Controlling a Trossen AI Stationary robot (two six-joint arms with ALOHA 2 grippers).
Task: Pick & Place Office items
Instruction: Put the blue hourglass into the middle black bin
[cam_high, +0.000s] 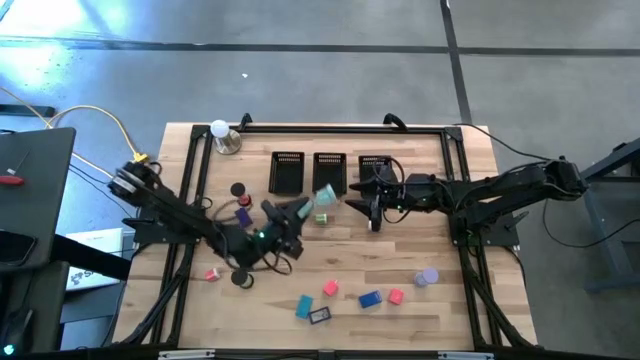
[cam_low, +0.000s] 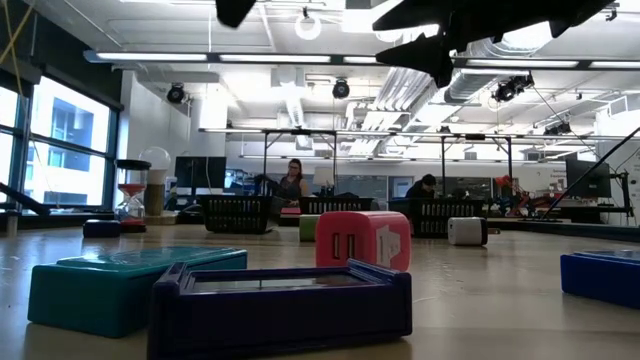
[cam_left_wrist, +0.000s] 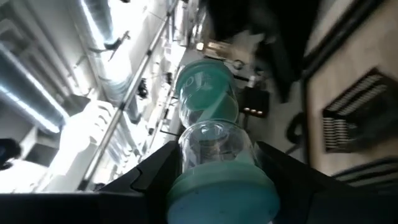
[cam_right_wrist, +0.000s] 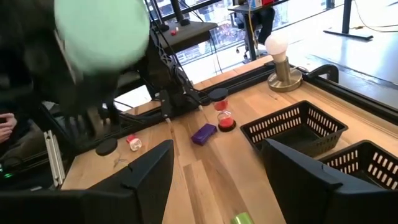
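Observation:
My left gripper (cam_high: 305, 208) hovers over the table's middle, shut on a teal sand timer (cam_left_wrist: 208, 106) with clear glass bulbs; the timer also shows in the high view (cam_high: 325, 196). My right gripper (cam_high: 372, 202) stands open just to its right, in front of the bins, with nothing between its fingers (cam_right_wrist: 149, 174). Lying on the table are a pink block (cam_low: 365, 238), a teal block (cam_low: 130, 285), a dark purple block (cam_low: 280, 305), a blue block (cam_low: 600, 275), a white cylinder (cam_low: 467, 232), a small green piece (cam_high: 322, 217) and a purple piece (cam_right_wrist: 204, 132). My left gripper pinches the sand timer between its two fingers at the teal end cap (cam_left_wrist: 177, 183) and the glass bulb next to it. The rest of the timer reaches out beyond the fingers. It is lifted clear of the table and tilted.
Three black mesh bins (cam_high: 287, 172) (cam_high: 330, 170) (cam_high: 374, 168) stand in a row at the back. A white ball on a metal base (cam_high: 222, 135) sits at the far left corner. A red sand timer (cam_right_wrist: 222, 112) and a black round piece (cam_high: 242, 278) stand on the left side.

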